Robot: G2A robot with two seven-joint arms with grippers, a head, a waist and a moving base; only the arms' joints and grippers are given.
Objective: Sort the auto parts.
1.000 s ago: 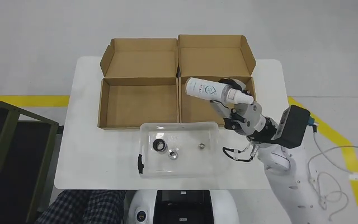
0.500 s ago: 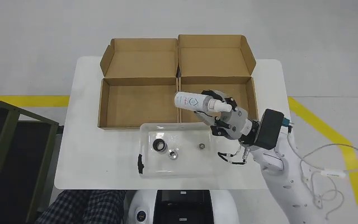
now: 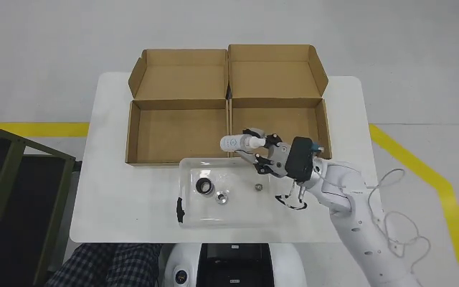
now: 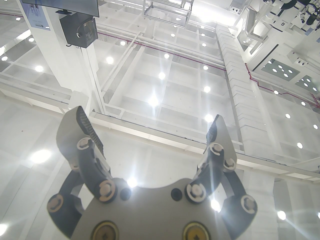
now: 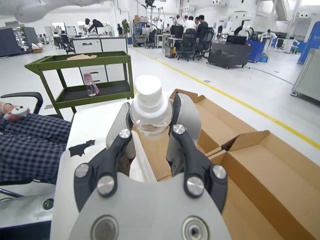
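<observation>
In right gripper (image 5: pixel 152 116): spray bottle (image 3: pixel 235 143) clamped. Beneath gripper, tray (image 3: pixel 237 214) holds 3 small parts (image 3: pixel 223 196) (unsorted); boxes (image 3: pixel 179 136) beyond look empty. Left gripper (image 4: pixel 148 116) spread, empty.

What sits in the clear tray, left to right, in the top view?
black clip at the tray's left rim → black ring → silver nut → small metal part

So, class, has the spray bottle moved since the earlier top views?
Yes. The spray bottle, held in the right gripper, has moved from above the right box toward its near-left corner.
</observation>
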